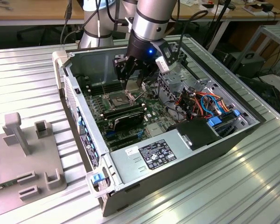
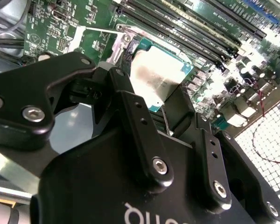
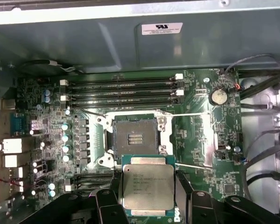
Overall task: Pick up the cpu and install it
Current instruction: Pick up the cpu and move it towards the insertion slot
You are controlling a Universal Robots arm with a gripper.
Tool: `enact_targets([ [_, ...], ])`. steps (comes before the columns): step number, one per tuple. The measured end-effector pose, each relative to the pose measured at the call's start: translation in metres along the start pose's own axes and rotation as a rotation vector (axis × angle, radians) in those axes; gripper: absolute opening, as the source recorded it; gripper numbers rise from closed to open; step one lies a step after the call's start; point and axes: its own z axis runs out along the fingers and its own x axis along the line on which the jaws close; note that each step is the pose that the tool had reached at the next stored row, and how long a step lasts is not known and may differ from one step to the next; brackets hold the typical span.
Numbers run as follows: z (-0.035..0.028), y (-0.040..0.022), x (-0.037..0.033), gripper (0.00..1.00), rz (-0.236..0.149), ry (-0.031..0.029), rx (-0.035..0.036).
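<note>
We see an open computer case (image 1: 95, 60) lying on its side near the middle of the ribbed metal counter (image 1: 32, 74). The arm reaches down into it from the counter's far edge. The gripper (image 1: 132, 77) hangs over the green board (image 3: 196, 140) on the floor of the case.

The gripper is clamped on the cpu (image 3: 148, 185). Its two black fingers (image 2: 129, 100) press against opposite edges of the chip, and the grey metal face is turned towards the cameras in both wrist views. In the first wrist view the cpu sits just beside the open socket (image 3: 135, 137) and overlaps the near side of its metal frame. We cannot tell whether the chip touches the frame.

Long black memory slots (image 3: 121, 88) run along the far side of the socket, and a round coin battery (image 3: 218, 96) sits near their end. A grey power supply (image 1: 154, 156) fills the case's near corner, with orange and blue cables (image 1: 210, 100) beside it. A grey fixture (image 1: 23, 154) stands at the counter's edge on the exterior view's left.
</note>
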Motion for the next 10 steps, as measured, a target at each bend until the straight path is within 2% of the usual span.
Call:
enact_targets([
  [6, 0.0071, 0.0096, 0.0071, 0.54, 0.001, -0.0001, -0.0001],
  [10, 0.0091, 0.0154, 0.0090, 0.54, 0.001, 0.0000, 0.0001],
])
